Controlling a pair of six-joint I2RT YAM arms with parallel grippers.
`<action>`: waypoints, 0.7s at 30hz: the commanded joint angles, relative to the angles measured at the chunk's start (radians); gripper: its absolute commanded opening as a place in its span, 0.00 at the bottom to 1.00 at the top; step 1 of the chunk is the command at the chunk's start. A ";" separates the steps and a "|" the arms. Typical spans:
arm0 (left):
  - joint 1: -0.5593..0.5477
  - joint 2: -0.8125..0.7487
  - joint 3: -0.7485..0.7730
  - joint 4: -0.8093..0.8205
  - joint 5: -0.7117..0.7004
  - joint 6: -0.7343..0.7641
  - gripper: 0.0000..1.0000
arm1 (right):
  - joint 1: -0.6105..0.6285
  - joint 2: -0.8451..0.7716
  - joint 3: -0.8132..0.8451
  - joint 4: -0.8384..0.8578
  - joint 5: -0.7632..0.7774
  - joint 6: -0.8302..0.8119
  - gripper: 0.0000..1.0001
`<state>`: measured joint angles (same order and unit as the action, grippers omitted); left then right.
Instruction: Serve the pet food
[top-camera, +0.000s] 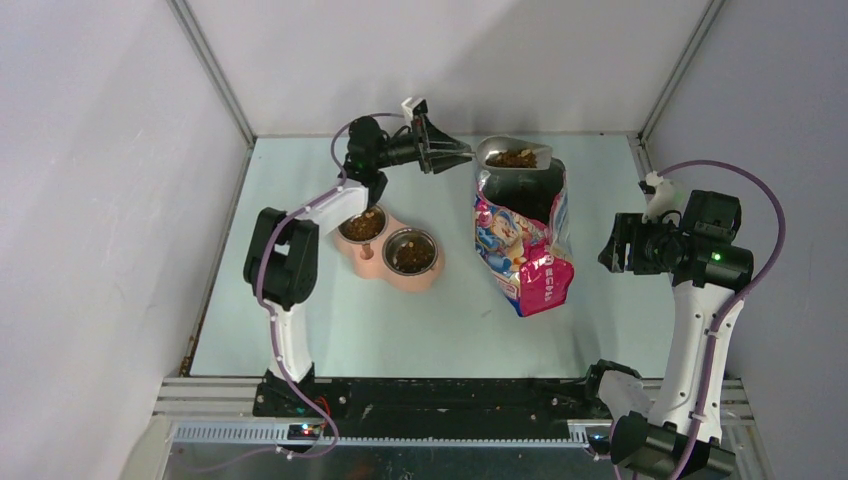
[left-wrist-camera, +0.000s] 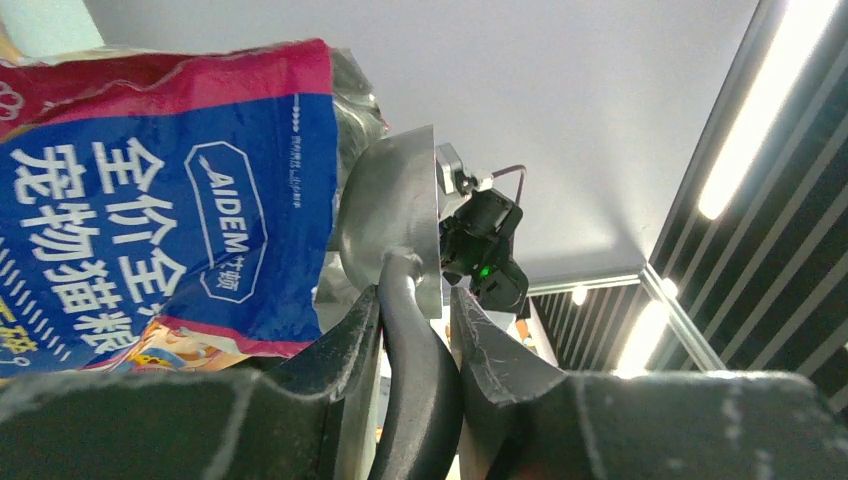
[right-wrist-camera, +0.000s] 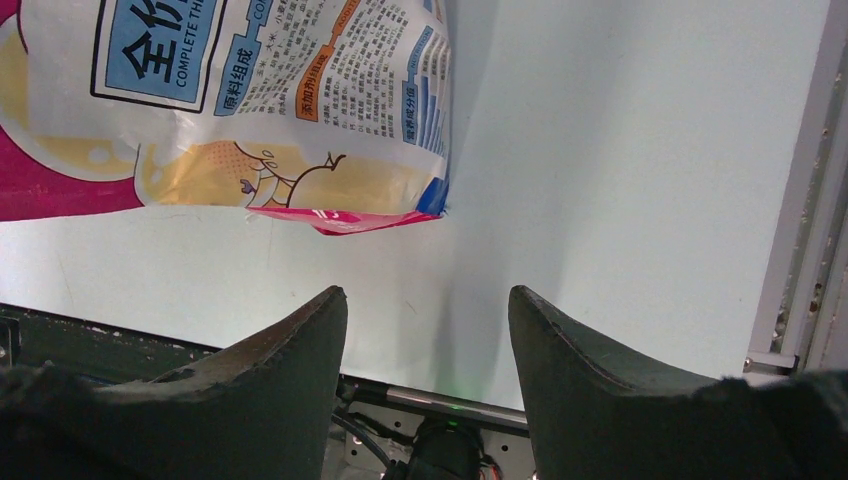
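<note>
My left gripper (top-camera: 462, 155) is shut on the black handle (left-wrist-camera: 415, 380) of the grey metal scoop (top-camera: 513, 154) and holds it level at the open top of the blue-pink cat-food bag (top-camera: 522, 240). The scoop holds a heap of brown pet food (top-camera: 513, 158). In the left wrist view I see the scoop's underside (left-wrist-camera: 395, 215) beside the bag (left-wrist-camera: 170, 200), with my left gripper (left-wrist-camera: 415, 300) clamped on the handle. More kibble lies in both cups of the pink double bowl (top-camera: 388, 272). My right gripper (top-camera: 611, 248) is open and empty, right of the bag (right-wrist-camera: 230, 100).
The double bowl sits left of the bag, below my left arm. Grey walls close in the table (top-camera: 330, 330) on three sides. In the right wrist view my right gripper (right-wrist-camera: 428, 300) hovers over bare table (right-wrist-camera: 620, 180) near the bag's bottom corner.
</note>
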<state>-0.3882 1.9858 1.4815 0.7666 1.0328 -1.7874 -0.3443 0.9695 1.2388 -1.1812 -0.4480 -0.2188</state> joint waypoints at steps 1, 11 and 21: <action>-0.016 -0.073 0.046 0.086 -0.002 0.001 0.00 | 0.002 0.000 0.036 0.024 -0.024 0.000 0.63; 0.119 -0.293 -0.019 -0.152 0.060 0.182 0.00 | 0.013 -0.005 0.022 0.090 -0.102 0.033 0.63; 0.311 -0.475 -0.235 -0.211 0.115 0.231 0.00 | 0.016 -0.005 0.022 0.127 -0.162 0.097 0.64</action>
<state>-0.1307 1.5738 1.3243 0.5545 1.1179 -1.5848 -0.3347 0.9688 1.2388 -1.0958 -0.5648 -0.1631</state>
